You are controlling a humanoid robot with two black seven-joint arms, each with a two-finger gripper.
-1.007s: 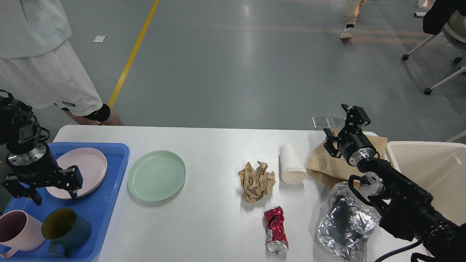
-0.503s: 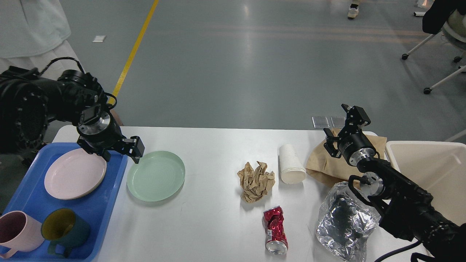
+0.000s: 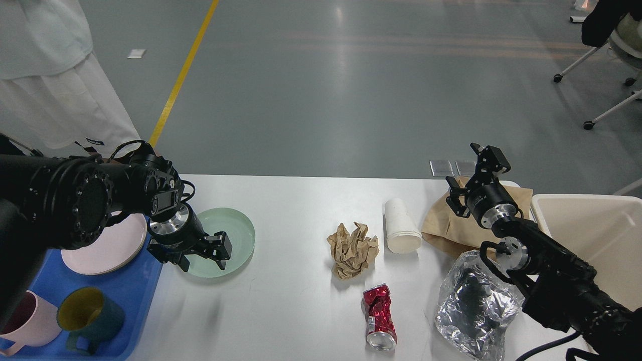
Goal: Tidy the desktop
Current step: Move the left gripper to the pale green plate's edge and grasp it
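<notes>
The white desktop holds a green plate, a crumpled brown paper, a white paper cup on its side, a crushed red can, a silver foil bag and a brown paper bag. My left gripper is open and empty, low over the plate's near left edge. My right gripper is open and empty, above the brown paper bag's far part.
A blue tray at the left holds a pink plate, a pink mug and a dark green mug. A beige bin stands at the right edge. A person stands behind the far left corner.
My left arm has swung from over the blue tray to the right and come partway down over the green plate's near edge. The right arm has not moved.
</notes>
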